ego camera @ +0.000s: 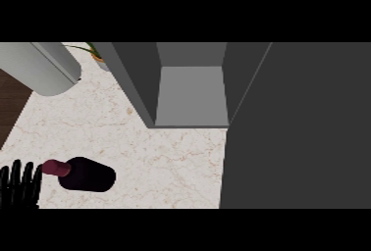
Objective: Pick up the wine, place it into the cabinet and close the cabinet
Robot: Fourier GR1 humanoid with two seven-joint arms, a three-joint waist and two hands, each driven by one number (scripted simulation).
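- Only one hand (20, 185) shows: the black left hand at the lower left edge of the frame, fingers straight and pointing up, holding nothing. It looks at rest there. The right hand is nowhere in the frame.
- Just to the right of those fingers stands the wine (85, 174), a dark bottle seen from steeply above, with a magenta cap (56, 167) at its left end. The cap sits very close to the fingertips; whether they touch cannot be told.
- Seen this way, the bottle's long axis runs from the cap at the left toward the broader dark body at the lower right, so the neck end is the part nearest the hand.
- By these frames the left hand is the nearer one, and a grasp would call for a short move rightward, fingers curling round the smooth rounded body.
- Beneath lies the counter (167, 162), pale marble with faint reddish veining.
- Above the bottle and to its right, at upper centre, the cabinet (190, 93) stands open: flat grey panels around a lighter interior, with a large dark slab, seemingly its door (304, 127), filling the right side.
- At the upper left are a smooth grey cylinder (45, 66) and a potted plant (94, 53).
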